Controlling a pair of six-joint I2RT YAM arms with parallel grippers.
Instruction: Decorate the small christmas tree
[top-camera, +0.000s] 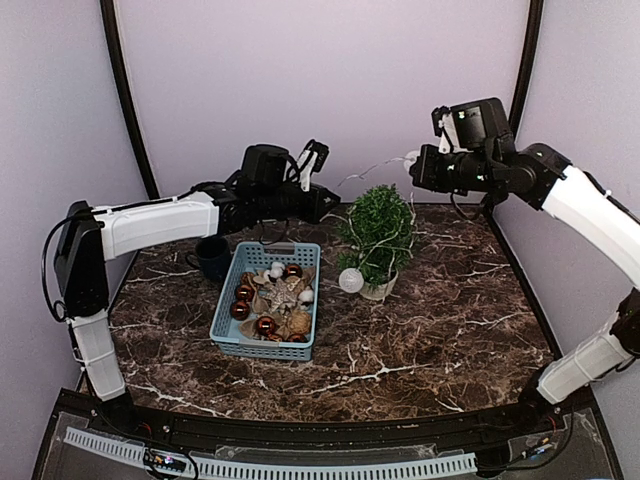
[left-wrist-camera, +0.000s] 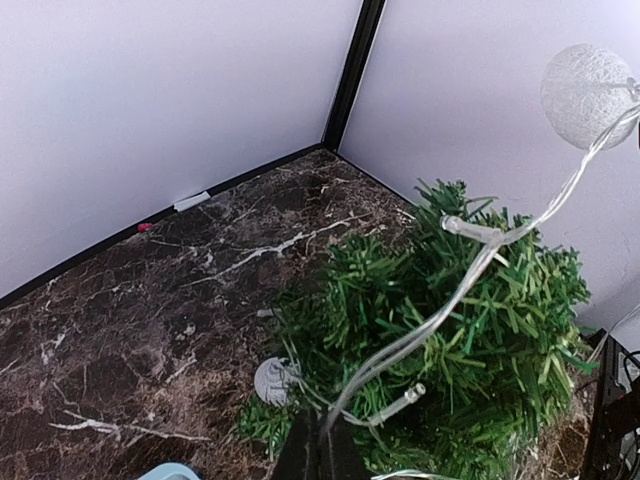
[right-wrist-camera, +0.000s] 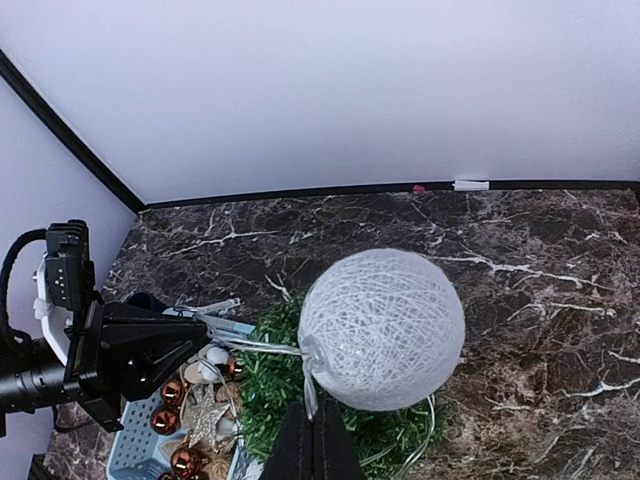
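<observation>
Item 1 – small christmas tree: dark-green, bushy, upright in a round white pot. It stands on the marble-patterned table, right of centre toward the back, just beside the right end of the blue basket.

Item 2 – light string: clear wire with small bulbs, stretched above the treetop between both arms. 1 white woven ball sits on the wire directly in front of the right fingers. A second white ball hangs at the tree's lower left, near the pot.

Item 3 – left gripper: raised at the tree's left side, fingers pressed together, pinching the light string.

Item 4 – right gripper: raised above and right of the treetop, fingers pressed together, pinching the wire just below the woven ball.

Item 5 – basket contents: copper baubles, white pieces and a glittery star, loose inside.

Item 6 – dark mug: touching or just beside the basket's back-left corner; which, I cannot tell.
</observation>
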